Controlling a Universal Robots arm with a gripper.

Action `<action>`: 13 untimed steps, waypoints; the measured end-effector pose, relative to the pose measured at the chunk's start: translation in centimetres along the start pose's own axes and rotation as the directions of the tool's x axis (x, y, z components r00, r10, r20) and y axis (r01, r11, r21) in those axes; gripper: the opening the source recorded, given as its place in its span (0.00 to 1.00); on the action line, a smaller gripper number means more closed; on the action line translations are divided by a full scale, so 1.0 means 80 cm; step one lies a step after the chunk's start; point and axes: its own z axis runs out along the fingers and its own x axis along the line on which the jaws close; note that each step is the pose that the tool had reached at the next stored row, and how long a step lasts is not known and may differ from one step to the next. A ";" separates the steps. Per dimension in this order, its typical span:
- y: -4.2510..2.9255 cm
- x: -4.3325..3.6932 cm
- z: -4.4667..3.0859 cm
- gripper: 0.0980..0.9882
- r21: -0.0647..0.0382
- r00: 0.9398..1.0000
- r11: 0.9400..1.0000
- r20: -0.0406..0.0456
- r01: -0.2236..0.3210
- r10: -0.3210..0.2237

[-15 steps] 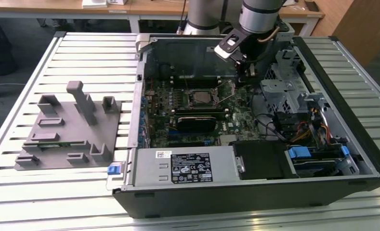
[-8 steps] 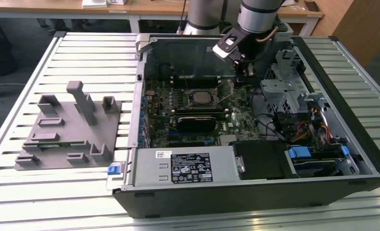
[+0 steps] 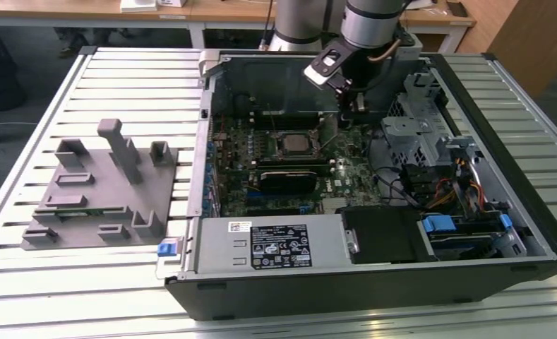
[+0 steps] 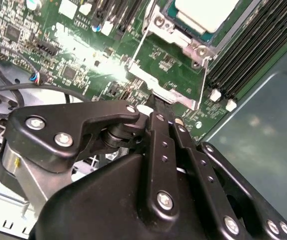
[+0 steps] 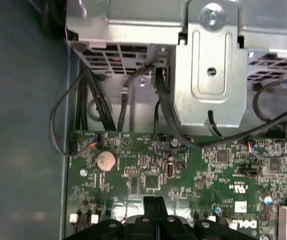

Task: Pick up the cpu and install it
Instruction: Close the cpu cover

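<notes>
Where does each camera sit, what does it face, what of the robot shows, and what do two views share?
Exterior view: off the arm, looking down into the open black computer case; silver-grey arm and black gripper show.
First wrist view: at the wrist, facing green motherboard and silver metal drive cage; gripper shows.
Second wrist view: at the wrist, facing the square silvery cpu in its socket; gripper shows.
Shared: both wrist views show the motherboard.

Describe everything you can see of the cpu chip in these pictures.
The cpu chip is a small, flat square with a pale, silvery, metal-looking top. It lies level in its socket on the green board, ringed by a shiny metal frame. The second wrist view cuts part of it off at the picture's edge. The gripper is beside the socket, apart from the chip.
</notes>
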 end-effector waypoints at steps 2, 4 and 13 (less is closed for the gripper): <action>-0.0046 0.000 -0.0001 0.01 0.000 1.000 1.000 0.000 0.000 0.000; -0.0088 0.001 -0.0001 0.01 0.000 1.000 1.000 0.000 0.000 0.000; -0.0284 0.002 0.0000 0.01 0.000 1.000 1.000 0.000 0.000 0.000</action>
